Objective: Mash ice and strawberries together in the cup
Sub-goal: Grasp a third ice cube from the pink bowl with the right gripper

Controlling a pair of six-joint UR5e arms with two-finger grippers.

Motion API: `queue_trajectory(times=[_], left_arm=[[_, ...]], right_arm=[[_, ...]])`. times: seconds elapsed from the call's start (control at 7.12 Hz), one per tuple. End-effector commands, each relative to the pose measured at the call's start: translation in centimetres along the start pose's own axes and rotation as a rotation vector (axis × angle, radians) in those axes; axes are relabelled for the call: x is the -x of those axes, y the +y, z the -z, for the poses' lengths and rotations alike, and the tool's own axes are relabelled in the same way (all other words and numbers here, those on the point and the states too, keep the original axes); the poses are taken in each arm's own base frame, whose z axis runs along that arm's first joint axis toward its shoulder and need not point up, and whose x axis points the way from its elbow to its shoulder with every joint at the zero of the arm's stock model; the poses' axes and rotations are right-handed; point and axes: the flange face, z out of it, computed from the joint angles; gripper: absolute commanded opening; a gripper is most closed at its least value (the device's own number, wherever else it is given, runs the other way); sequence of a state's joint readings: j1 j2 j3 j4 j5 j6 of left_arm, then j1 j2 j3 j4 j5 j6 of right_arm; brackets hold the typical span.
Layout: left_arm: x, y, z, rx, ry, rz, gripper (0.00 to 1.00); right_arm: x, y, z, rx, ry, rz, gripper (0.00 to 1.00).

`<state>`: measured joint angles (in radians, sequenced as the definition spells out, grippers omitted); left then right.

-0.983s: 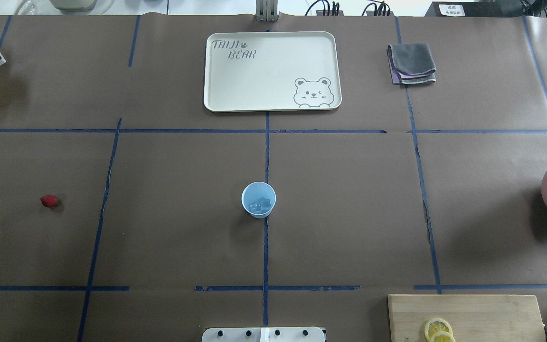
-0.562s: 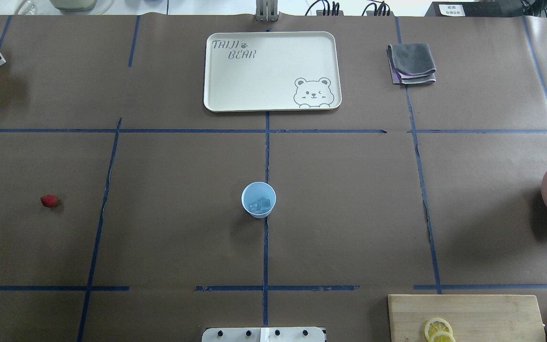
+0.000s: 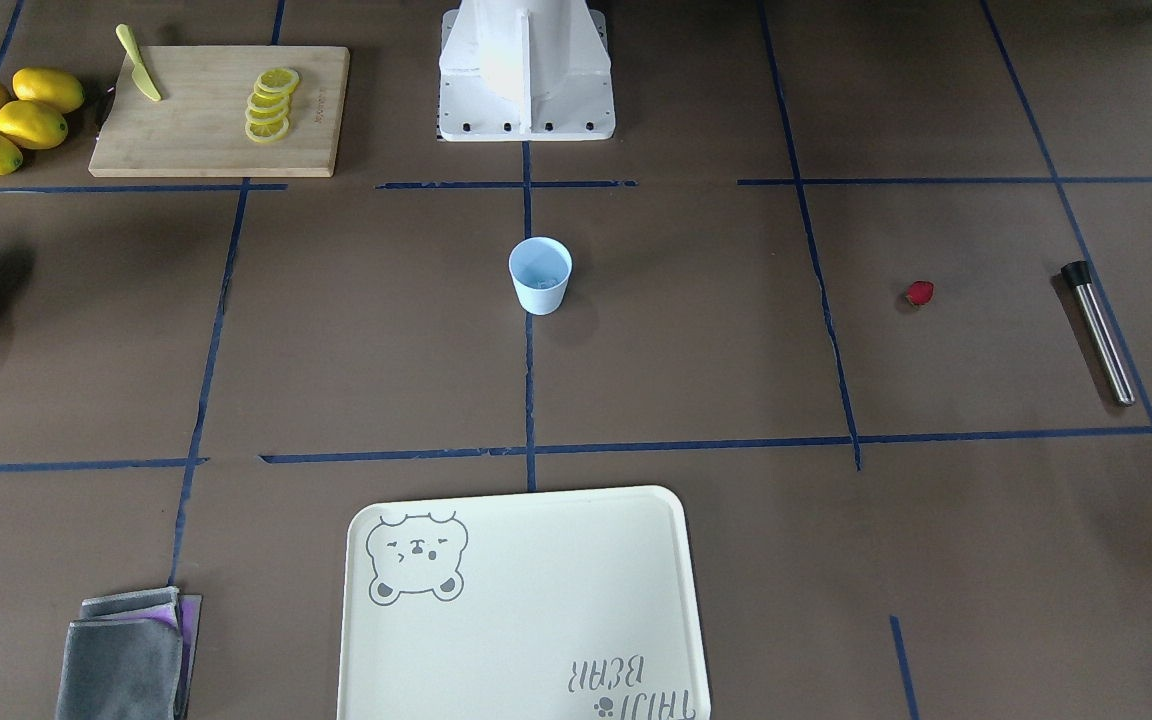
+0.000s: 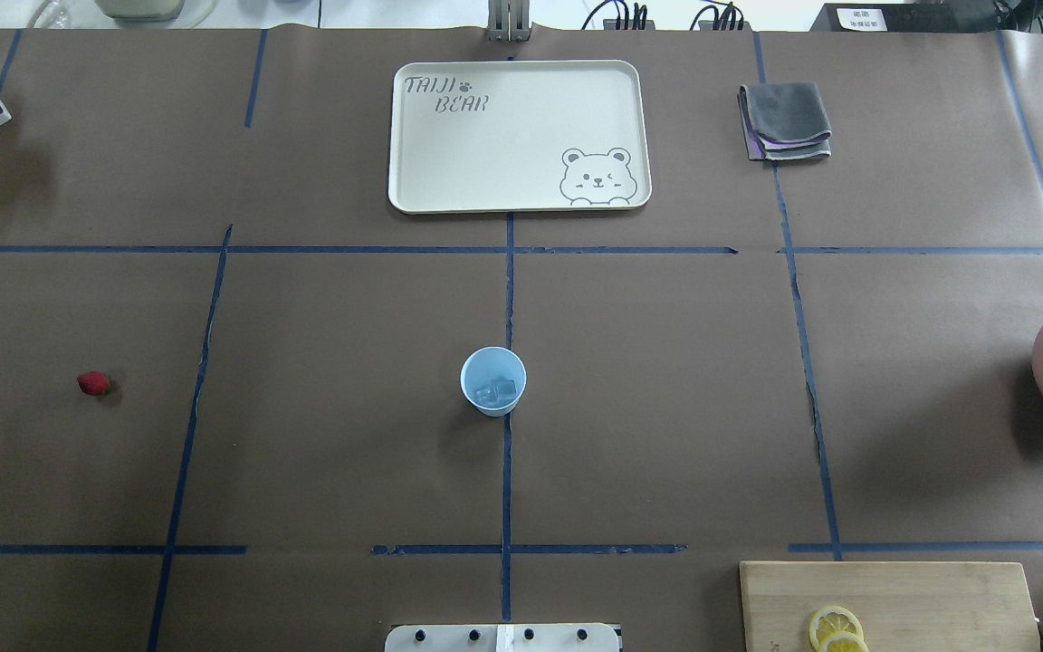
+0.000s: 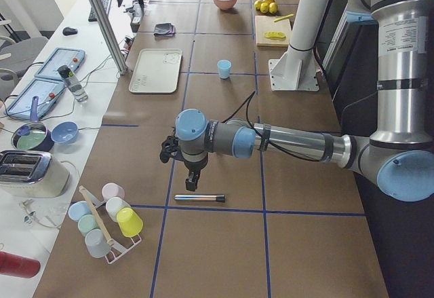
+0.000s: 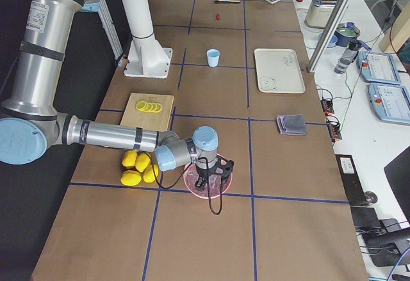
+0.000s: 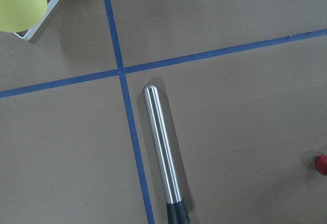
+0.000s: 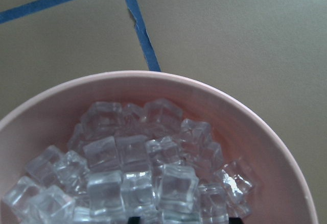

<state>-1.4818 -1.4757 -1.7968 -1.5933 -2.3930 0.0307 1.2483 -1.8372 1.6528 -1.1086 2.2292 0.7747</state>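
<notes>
The pale-blue cup [image 4: 492, 380] is seen upright at the middle of the bench, with ice cubes [image 4: 496, 391] in it. The strawberry [image 4: 93, 383] is seen lying on the bench well apart from the cup, near the steel muddler [image 7: 162, 147]. The left jaws are held above the muddler and the right jaws above the pink bowl [image 8: 255, 127] of ice cubes; both pairs are open, but how far either pair is open cannot be told.

We read "TAIJI BEAR" in grey on the cream tray [image 4: 521, 136], toward its 10 o'clock corner in the overhead view and upside down in the front-facing view.
</notes>
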Motion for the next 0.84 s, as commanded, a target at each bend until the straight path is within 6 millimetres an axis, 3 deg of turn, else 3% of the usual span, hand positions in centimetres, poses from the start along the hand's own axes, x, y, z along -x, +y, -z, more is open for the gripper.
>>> queue_trajectory(times=[0.0,0.14,0.28,0.42,0.56,0.7], left_arm=[[-0.2,0.0,0.1,-0.003,0.0,-0.003,1.0],[-0.2,0.0,0.1,-0.003,0.0,-0.003,1.0],[-0.2,0.0,0.1,-0.003,0.0,-0.002,1.0],[-0.3,-0.1,0.2,-0.005,0.001,-0.004,1.0],[-0.4,-0.1,0.3,-0.008,0.007,-0.006,1.0],[-0.4,-0.1,0.3,-0.008,0.007,-0.006,1.0]], right_arm=[[0.1,0.0,0.1,-0.011,-0.013,0.014,0.06],[0.6,0.0,0.7,-0.037,-0.039,0.04,0.0],[3.2,0.6,3.7,-0.088,-0.096,0.091,0.0],[6.5,1.4,7.2,-0.122,-0.156,0.099,0.0],[9.8,2.2,9.2,-0.091,-0.236,0.036,0.0],[15.8,3.1,11.9,-0.05,-0.333,-0.008,0.01]])
